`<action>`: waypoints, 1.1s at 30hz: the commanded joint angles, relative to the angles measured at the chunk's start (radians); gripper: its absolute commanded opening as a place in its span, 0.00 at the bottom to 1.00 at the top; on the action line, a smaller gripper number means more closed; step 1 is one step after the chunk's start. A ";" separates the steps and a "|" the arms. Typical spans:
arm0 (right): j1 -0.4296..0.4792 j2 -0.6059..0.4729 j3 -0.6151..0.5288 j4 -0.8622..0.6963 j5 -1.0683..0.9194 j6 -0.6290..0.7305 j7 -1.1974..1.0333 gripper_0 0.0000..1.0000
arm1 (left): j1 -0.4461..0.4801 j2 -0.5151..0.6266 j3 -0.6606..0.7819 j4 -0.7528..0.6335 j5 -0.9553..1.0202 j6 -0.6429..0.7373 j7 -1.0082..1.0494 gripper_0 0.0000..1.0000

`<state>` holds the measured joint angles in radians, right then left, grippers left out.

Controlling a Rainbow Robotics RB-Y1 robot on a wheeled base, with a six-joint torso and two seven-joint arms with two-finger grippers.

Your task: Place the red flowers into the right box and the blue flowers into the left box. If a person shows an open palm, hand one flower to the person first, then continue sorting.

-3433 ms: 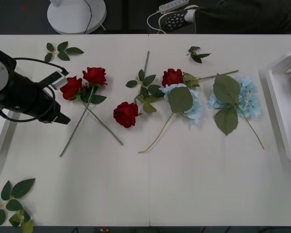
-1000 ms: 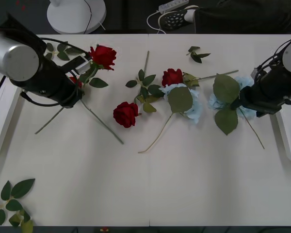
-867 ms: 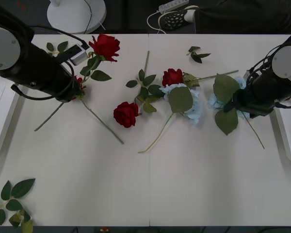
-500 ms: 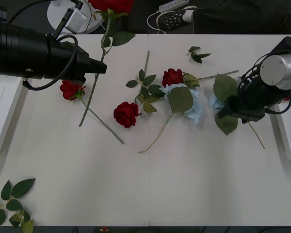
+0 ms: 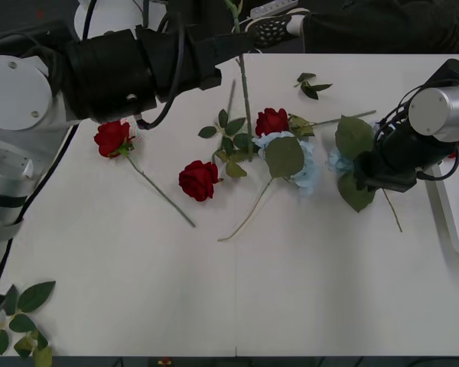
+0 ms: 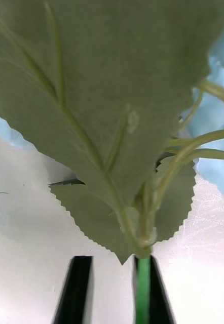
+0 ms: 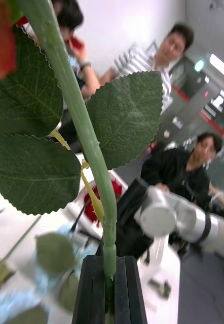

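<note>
Stem (image 7: pixel 81 121) of a red rose runs up from between the black fingers (image 7: pixel 91 288) of the left hand (image 7: pixel 108 291), which are clamped tight on it; in the front view that stem (image 5: pixel 243 76) hangs down near the top centre of the frame, off the end of the left arm. Three more red roses lie on the tabletop (image 5: pixel 237 290): one at upper left (image 5: pixel 112 138), one left of centre (image 5: pixel 198 180), one at centre (image 5: pixel 271 121) touching a blue flower (image 5: pixel 300 170). At centre right, the right hand (image 6: pixel 114 291) sits at the second blue flower (image 5: pixel 343 159); a green stem (image 6: pixel 142 288) lies against one finger (image 6: pixel 155 293), with a wide gap to the other. The right box (image 5: pixel 453 200) sits at the right edge.
</note>
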<state>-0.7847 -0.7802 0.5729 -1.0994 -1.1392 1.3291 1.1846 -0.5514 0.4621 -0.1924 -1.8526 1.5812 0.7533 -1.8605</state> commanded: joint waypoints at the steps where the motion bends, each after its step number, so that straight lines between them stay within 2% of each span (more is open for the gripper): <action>1: -0.045 0.004 0.012 -0.002 -0.002 0.016 0.020 0.00 | 0.002 -0.088 -0.116 -0.031 -0.101 -0.154 0.095 0.00; 6: -0.048 -0.002 0.012 -0.002 -0.008 0.024 0.026 0.00 | -0.001 -0.140 -0.194 -0.025 -0.124 -0.285 0.109 0.00; 18: -0.048 -0.022 0.012 -0.002 -0.034 0.039 0.049 0.01 | -0.001 -0.146 -0.217 -0.017 -0.121 -0.293 0.115 0.00; 19: -0.050 -0.024 0.012 -0.002 -0.034 0.039 0.053 0.23 | -0.001 -0.146 -0.217 -0.017 -0.121 -0.293 0.115 0.00; 21: -0.048 -0.028 0.012 -0.002 -0.036 0.042 0.056 0.54 | -0.001 -0.146 -0.217 -0.017 -0.121 -0.293 0.115 0.00; 22: -0.050 -0.028 0.012 -0.004 -0.034 0.044 0.059 0.59 | -0.001 -0.146 -0.217 -0.017 -0.121 -0.293 0.115 0.00; 24: -0.048 -0.034 0.012 -0.002 -0.040 0.050 0.067 0.78 | -0.001 -0.146 -0.217 -0.017 -0.121 -0.293 0.115 0.00; 28: -0.050 -0.057 0.012 -0.007 -0.073 0.061 0.092 0.89 | -0.001 -0.146 -0.217 -0.017 -0.121 -0.293 0.115 0.00; 33: -0.050 -0.123 0.012 -0.025 -0.162 0.070 0.201 0.95 | -0.001 -0.146 -0.217 -0.017 -0.121 -0.293 0.115 0.00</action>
<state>-0.7858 -0.8117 0.5730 -1.0993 -1.2458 1.3886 1.3019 -0.5514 0.3362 -0.3951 -1.8516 1.4506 0.4758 -1.7862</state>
